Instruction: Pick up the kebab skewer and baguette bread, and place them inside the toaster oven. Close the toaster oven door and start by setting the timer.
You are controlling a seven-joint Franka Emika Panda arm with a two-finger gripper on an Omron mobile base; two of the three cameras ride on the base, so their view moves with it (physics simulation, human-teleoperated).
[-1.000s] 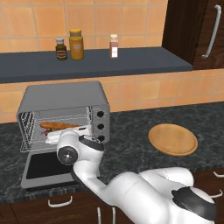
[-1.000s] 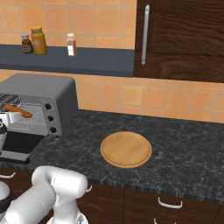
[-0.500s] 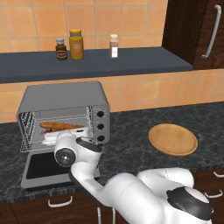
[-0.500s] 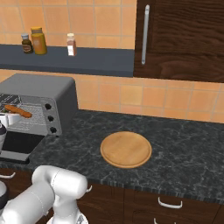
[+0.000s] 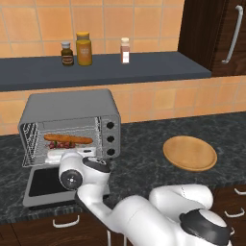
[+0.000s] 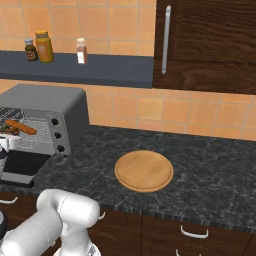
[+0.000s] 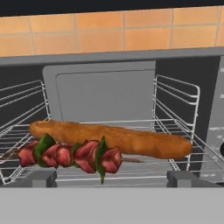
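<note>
The baguette bread and the kebab skewer both lie on the wire rack inside the toaster oven, the skewer just in front of the loaf and toward its left end, seemingly touching it. The gripper sits at the oven mouth with its jaws spread wide and nothing between them; the 2 fingertips frame the food from below in the hand view. The toaster oven door hangs fully down, flat over the counter, with the arm's wrist above it. By my judgement the loading is done and what remains is closing the door and turning the timer, 1 of the 3 knobs on the right panel. The risks from here: lifting the door while the hand is in its path would jam the door against the wrist; a push off-centre could slide the oven on the counter; and the closely stacked knobs invite turning the wrong one. The wooden plate stands well apart and poses no obstacle.
</note>
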